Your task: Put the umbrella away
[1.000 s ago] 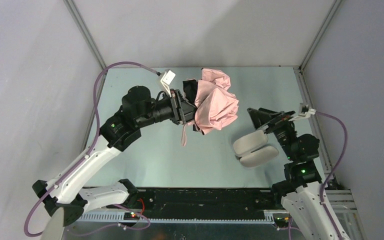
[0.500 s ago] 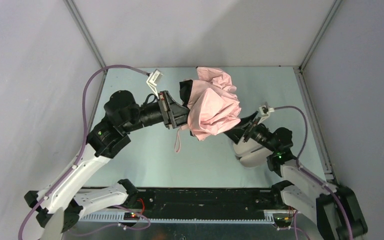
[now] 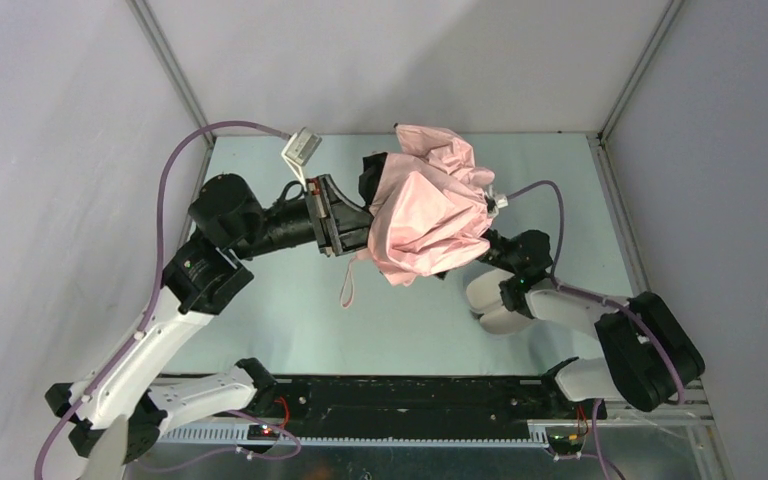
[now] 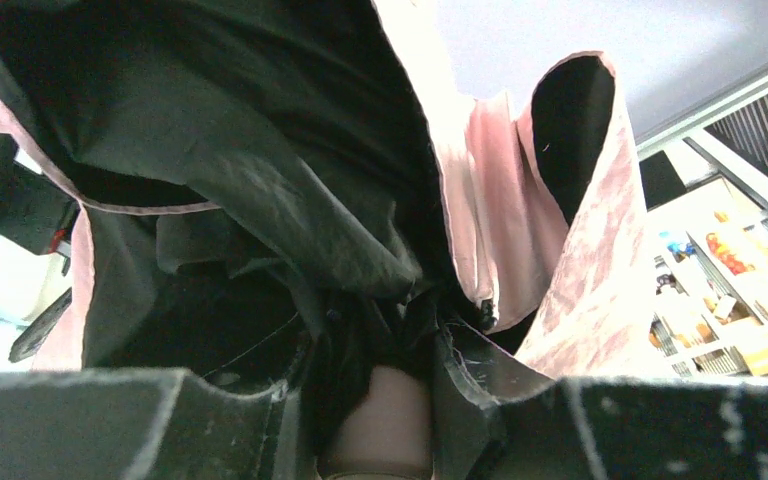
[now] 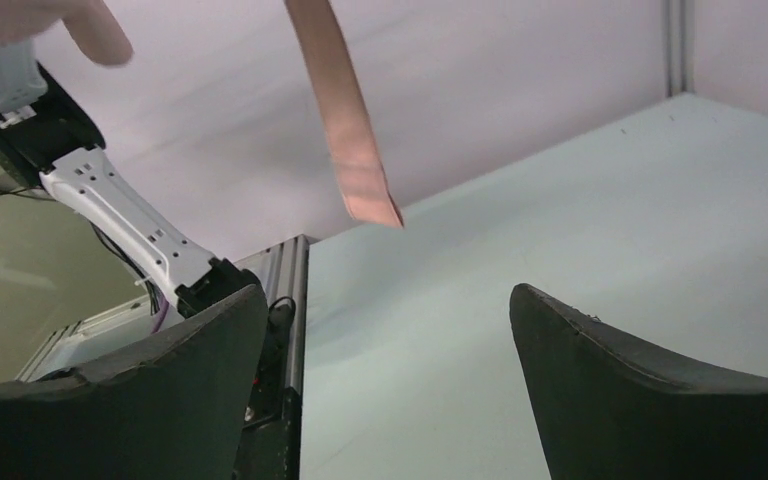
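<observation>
my left gripper (image 4: 375, 385) pinches the umbrella (image 3: 428, 215) by its handle (image 4: 375, 445), likely the only firm hold, the rest looking light and floppy; right gripper (image 5: 385, 300) spread.

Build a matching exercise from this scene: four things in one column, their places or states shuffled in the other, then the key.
Column 1
1. pale salmon-pink fabric folding umbrella
2. thin pink strap
3. pale grey-lilac oblong hard case
4. right gripper

Column 2
A. open, holding nothing
B. lying on the table beside the right arm
C. held off the table in the left gripper
D. dangling loose under the umbrella

Pairs: 1-C, 2-D, 3-B, 4-A
</observation>
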Robot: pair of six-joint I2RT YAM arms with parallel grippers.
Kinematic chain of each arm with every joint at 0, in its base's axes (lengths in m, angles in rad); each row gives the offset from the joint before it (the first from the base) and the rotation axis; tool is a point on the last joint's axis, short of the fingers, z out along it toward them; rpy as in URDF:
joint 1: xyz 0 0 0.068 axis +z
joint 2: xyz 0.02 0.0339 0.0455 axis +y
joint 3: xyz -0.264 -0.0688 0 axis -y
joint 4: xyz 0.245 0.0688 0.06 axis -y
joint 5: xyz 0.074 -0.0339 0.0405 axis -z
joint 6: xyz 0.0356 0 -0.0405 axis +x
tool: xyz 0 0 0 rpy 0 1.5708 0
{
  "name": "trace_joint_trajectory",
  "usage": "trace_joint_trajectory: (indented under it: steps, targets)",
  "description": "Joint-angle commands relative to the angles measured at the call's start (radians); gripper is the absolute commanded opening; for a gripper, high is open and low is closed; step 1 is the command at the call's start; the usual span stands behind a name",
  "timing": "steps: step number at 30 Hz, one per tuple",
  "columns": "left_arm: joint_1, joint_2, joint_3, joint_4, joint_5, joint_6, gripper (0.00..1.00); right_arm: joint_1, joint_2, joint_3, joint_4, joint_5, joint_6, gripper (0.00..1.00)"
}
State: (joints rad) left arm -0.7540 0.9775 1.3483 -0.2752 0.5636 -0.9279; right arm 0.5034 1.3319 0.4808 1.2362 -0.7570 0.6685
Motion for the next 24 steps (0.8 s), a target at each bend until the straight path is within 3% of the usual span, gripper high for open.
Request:
trace_joint_trajectory:
  steps: [1, 12, 20, 24]
  targets:
    - [-0.002, 0.000, 0.060, 0.103, 0.052, -0.047, 0.00, 0.046, 0.063, 0.099, 0.144, -0.033, -0.009, 0.92]
    - [-0.005, 0.026, 0.097, 0.136, 0.082, -0.078, 0.00, 0.092, 0.157, 0.214, 0.217, -0.057, 0.061, 0.85]
    - [-0.007, 0.027, 0.102, 0.149, 0.089, -0.090, 0.00, 0.098, 0.179, 0.262, 0.251, -0.067, 0.111, 0.66]
    - [-0.006, 0.031, 0.103, 0.163, 0.093, -0.101, 0.00, 0.105, 0.186, 0.281, 0.251, -0.065, 0.119, 0.64]
